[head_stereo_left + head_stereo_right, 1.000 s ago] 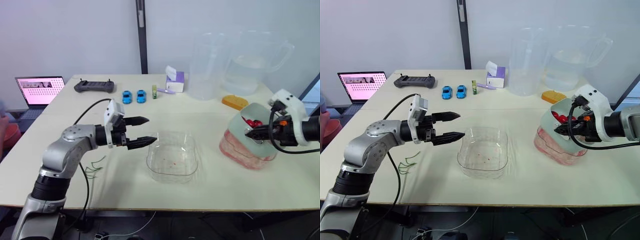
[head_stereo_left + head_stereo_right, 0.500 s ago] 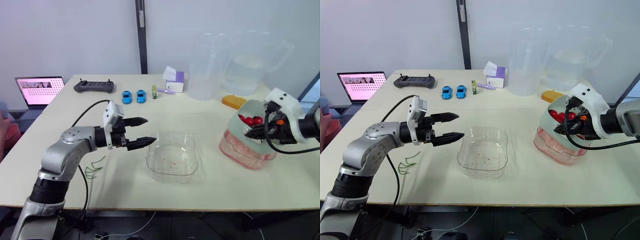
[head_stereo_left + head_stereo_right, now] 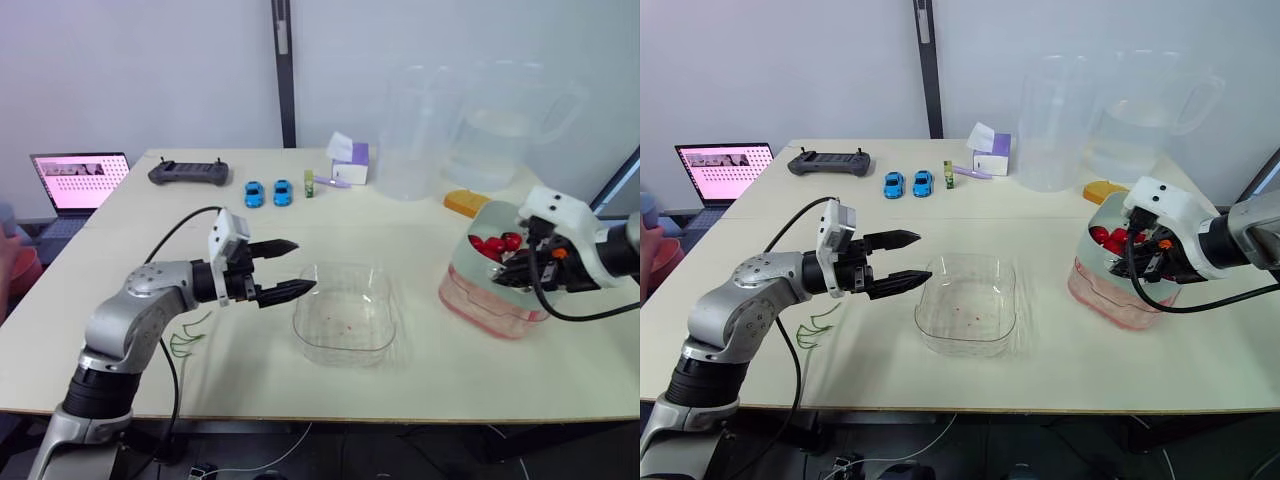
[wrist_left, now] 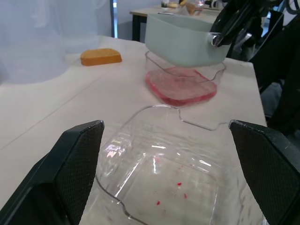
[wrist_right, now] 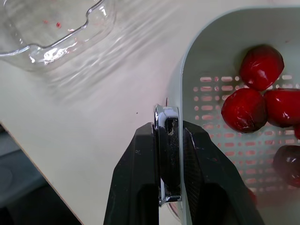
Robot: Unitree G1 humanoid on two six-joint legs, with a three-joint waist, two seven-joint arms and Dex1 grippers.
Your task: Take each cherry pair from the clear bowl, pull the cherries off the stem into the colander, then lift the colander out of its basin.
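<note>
looking at a pale table (image 3: 430, 385) with the clear bowl (image 3: 310, 335) sitting on it, just red specks inside. well off to the bowl's right: pink basin (image 4: 180, 89) with the pale green colander (image 4: 180, 42) over it, can't tell whether touching. right gripper (image 5: 168, 131) over there too, clamped tight on the colander's rim. left gripper (image 3: 305, 265) hovering just beside the bowl's left wall, jaws spread wide. red cherries (image 5: 260, 65) piled in the colander. thin green stems (image 3: 188, 335) lying further left of the bowl.
</note>
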